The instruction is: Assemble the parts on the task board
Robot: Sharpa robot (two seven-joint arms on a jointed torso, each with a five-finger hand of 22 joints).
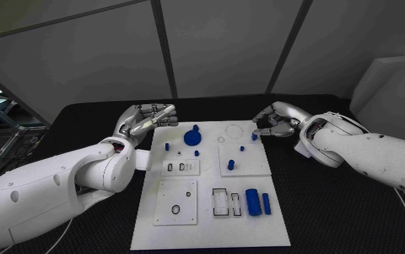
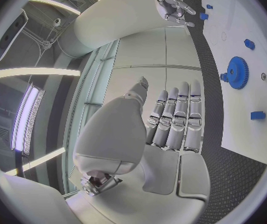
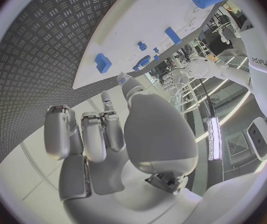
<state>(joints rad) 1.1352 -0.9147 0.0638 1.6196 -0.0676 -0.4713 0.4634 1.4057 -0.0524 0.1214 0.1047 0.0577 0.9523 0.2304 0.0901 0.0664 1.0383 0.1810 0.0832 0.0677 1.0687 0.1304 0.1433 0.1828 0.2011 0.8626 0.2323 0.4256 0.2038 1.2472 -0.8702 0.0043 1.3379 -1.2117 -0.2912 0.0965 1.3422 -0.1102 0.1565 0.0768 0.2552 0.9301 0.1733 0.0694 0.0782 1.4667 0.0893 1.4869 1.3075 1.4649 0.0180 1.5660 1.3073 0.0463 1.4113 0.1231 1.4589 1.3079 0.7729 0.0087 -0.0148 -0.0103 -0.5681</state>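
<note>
The task board (image 1: 211,230) lies in the middle of the black table (image 1: 337,207). On the board, a blue gear (image 1: 192,138) sits at 11 o'clock and a blue cylinder (image 1: 252,202) at 5 o'clock. The left hand (image 1: 150,119) holds nothing, its fingers straight and pressed together. The right hand (image 1: 277,120) curls its fingers at the 1 o'clock corner and pinches a small blue part (image 1: 255,137).

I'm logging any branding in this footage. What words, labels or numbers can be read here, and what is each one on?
"sharpa": on a white robot arm at the rim of the right wrist view, small but legible.
Task board: no readable print.
Left hand and right hand: no markings legible.
</note>
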